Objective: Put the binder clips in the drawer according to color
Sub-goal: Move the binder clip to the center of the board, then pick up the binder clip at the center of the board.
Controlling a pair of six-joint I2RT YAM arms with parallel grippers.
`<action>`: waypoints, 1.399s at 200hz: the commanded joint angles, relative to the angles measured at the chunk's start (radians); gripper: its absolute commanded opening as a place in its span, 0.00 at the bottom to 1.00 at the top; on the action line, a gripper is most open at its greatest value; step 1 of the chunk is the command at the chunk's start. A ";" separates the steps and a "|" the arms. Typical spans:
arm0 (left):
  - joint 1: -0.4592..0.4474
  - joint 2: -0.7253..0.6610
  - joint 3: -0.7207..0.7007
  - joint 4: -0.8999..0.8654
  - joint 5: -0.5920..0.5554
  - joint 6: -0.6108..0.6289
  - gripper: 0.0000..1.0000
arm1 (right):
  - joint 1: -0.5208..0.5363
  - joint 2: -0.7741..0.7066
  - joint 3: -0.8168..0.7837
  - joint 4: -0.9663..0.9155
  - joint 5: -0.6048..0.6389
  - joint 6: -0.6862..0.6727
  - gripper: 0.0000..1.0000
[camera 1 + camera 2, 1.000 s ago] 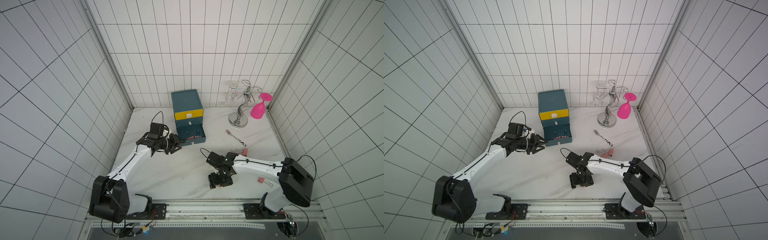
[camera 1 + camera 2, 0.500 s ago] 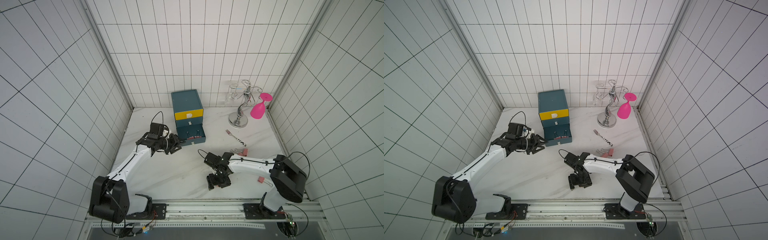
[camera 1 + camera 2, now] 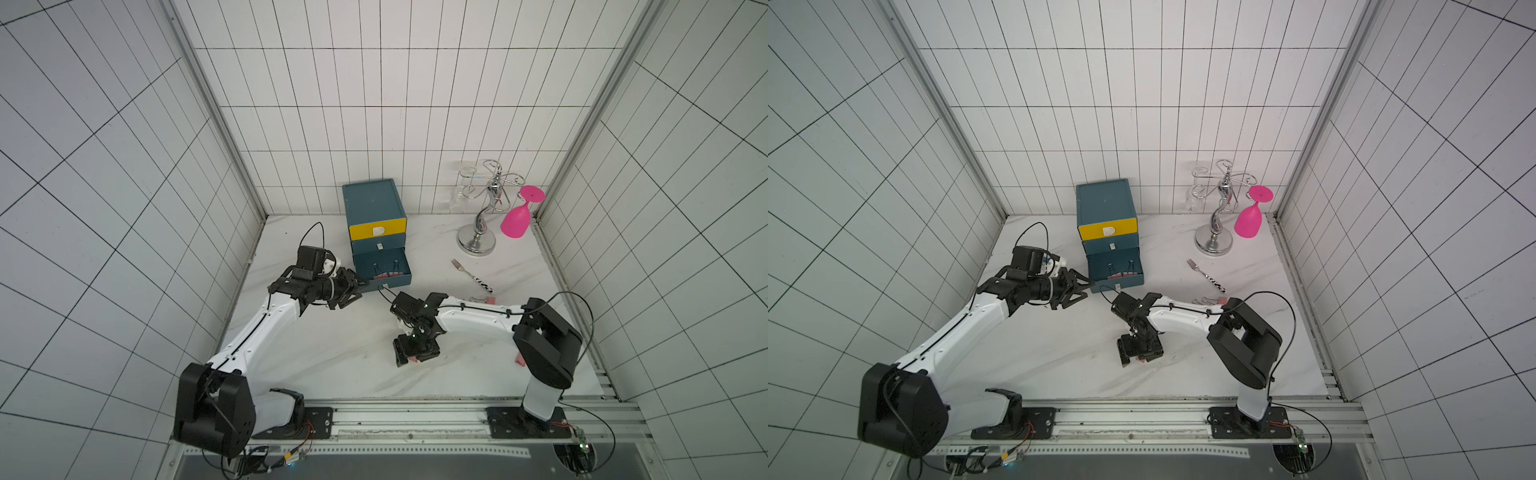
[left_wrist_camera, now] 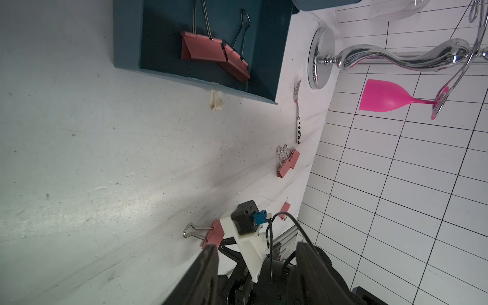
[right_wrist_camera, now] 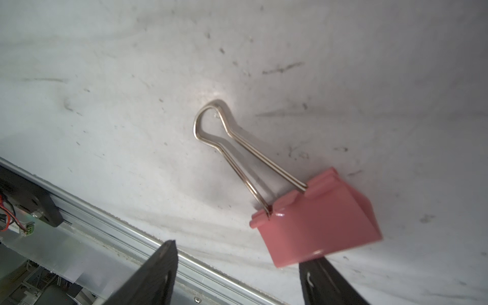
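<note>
The blue cabinet's bottom drawer (image 3: 406,272) stands pulled out, and two salmon-pink binder clips (image 4: 203,50) lie inside it. My left gripper (image 3: 360,289) hovers by the drawer's front left corner, open with nothing between its fingers (image 4: 211,264). My right gripper (image 3: 415,355) points down near the table's front, open over a pink binder clip (image 5: 317,219) that lies flat with its wire handles folded together. One fingertip (image 5: 324,280) is right at that clip's body. A pair of pink clips (image 3: 484,298) lies by the right arm's forearm, and a further pink clip (image 3: 519,360) by its base.
A chrome glass rack (image 3: 478,232) holding a pink wine glass (image 3: 517,220) and a clear glass (image 3: 461,195) stands at the back right. A fork (image 3: 471,275) lies between the rack and the pair of clips. Tiled walls close three sides; a metal rail (image 3: 415,415) runs along the front.
My right gripper has shifted a little to the left along the table's front, staying low over the pink clip. The left arm has moved only slightly.
</note>
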 commanded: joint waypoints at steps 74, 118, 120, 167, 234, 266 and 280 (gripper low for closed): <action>0.060 -0.104 0.007 -0.020 -0.025 -0.011 0.52 | -0.043 -0.038 0.072 -0.227 0.239 -0.174 0.74; 0.059 -0.132 -0.020 -0.031 -0.031 -0.018 0.51 | -0.065 0.075 0.199 -0.203 0.222 -0.280 0.75; 0.060 -0.134 -0.023 -0.031 -0.033 -0.017 0.52 | -0.065 0.078 0.205 -0.203 0.219 -0.283 0.75; 0.062 -0.174 -0.055 -0.048 -0.039 -0.024 0.52 | -0.074 0.187 0.308 -0.221 0.176 -0.322 0.75; 0.062 -0.182 -0.060 -0.053 -0.043 -0.030 0.52 | -0.055 0.189 0.273 -0.224 0.102 -0.322 0.74; 0.062 -0.177 -0.062 -0.048 -0.040 -0.031 0.52 | -0.032 0.159 0.231 -0.224 0.085 -0.308 0.75; 0.061 -0.174 -0.061 -0.044 -0.039 -0.031 0.52 | -0.018 0.150 0.218 -0.227 0.086 -0.301 0.75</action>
